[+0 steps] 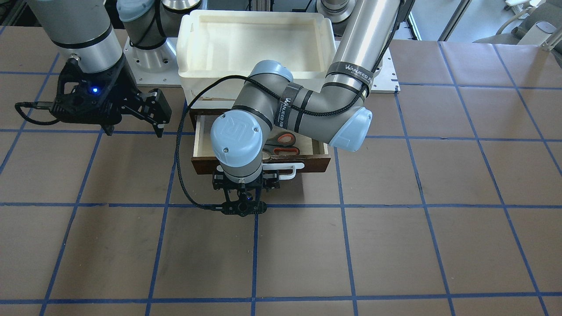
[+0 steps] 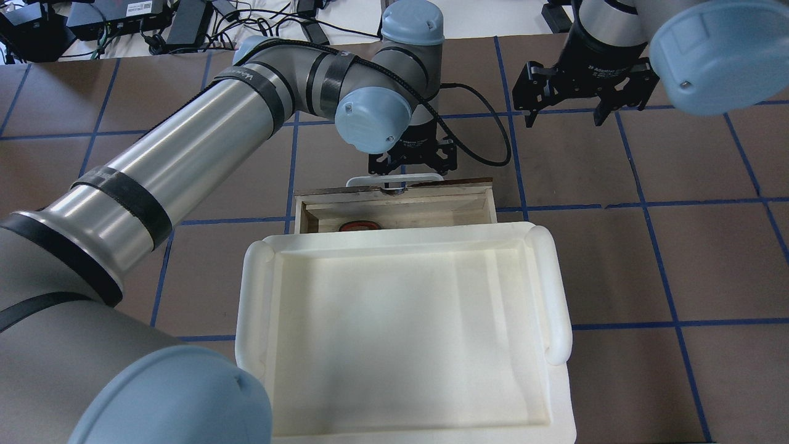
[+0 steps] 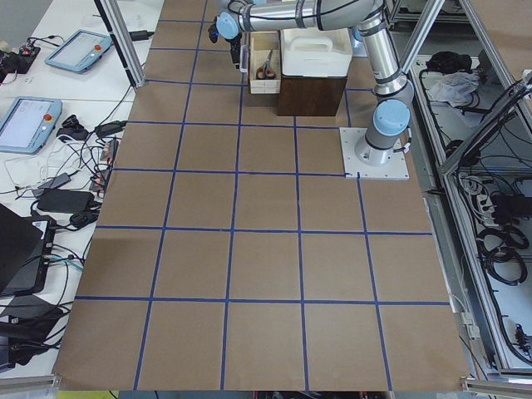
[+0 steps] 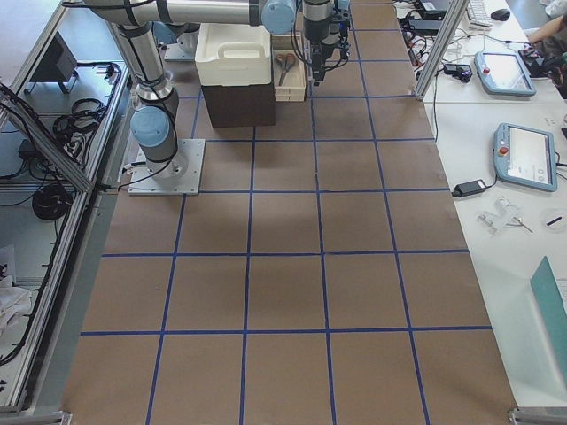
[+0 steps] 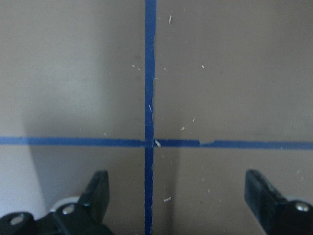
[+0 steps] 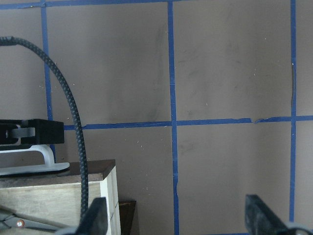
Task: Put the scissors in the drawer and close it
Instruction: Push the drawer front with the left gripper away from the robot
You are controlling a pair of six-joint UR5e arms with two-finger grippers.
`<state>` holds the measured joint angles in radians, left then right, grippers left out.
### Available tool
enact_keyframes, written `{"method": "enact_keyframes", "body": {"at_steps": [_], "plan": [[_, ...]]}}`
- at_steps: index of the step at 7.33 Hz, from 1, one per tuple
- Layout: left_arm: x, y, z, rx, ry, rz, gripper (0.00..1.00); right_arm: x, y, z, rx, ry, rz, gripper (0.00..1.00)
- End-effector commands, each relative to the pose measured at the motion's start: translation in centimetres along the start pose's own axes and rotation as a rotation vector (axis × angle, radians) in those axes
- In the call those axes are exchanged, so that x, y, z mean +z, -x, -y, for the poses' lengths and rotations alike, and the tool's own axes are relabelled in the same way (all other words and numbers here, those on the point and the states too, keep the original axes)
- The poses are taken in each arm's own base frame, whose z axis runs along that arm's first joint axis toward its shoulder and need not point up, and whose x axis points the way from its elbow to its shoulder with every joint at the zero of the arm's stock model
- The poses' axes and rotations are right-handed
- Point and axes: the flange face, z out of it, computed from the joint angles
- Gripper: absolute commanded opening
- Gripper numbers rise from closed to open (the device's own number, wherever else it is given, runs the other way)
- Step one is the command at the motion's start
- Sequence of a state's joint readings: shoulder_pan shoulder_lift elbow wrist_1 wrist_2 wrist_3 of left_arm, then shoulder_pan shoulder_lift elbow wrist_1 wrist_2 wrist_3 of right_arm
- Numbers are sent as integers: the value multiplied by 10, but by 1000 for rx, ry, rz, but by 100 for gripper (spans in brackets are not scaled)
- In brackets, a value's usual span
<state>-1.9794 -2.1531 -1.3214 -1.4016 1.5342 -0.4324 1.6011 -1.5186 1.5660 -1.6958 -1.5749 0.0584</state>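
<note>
The drawer (image 1: 312, 163) stands open under the white tray, with its dark front and white bar handle (image 1: 293, 170) toward the table's middle. The scissors (image 1: 283, 145) lie inside on the pale floor; they also show in the overhead view (image 2: 359, 226) and the exterior left view (image 3: 264, 66). My left gripper (image 1: 240, 195) points straight down just outside the handle, close against it; I cannot tell if it touches. In the left wrist view (image 5: 176, 188) its fingers are wide apart and empty. My right gripper (image 1: 134, 129) is open and empty, beside the drawer, apart from it.
A large white plastic tray (image 2: 558, 290) sits on the dark cabinet above the drawer and hides the drawer's back part from overhead. The left arm's black cable (image 1: 178, 145) loops beside the drawer. Brown table with a blue tape grid (image 1: 342, 245) lies in front.
</note>
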Motion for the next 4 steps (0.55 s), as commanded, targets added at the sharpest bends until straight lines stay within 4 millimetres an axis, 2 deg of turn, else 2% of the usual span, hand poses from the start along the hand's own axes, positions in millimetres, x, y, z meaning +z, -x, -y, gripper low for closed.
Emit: {"method": "enact_keyframes", "body": {"at_steps": [1,4], "plan": [[-3,7,-19,0,15,9,100,0,-1,0,1,-1,-1,100],[-8,19,-46,-2,77,36,100,0,-1,0,-1,1,-1,100]]}}
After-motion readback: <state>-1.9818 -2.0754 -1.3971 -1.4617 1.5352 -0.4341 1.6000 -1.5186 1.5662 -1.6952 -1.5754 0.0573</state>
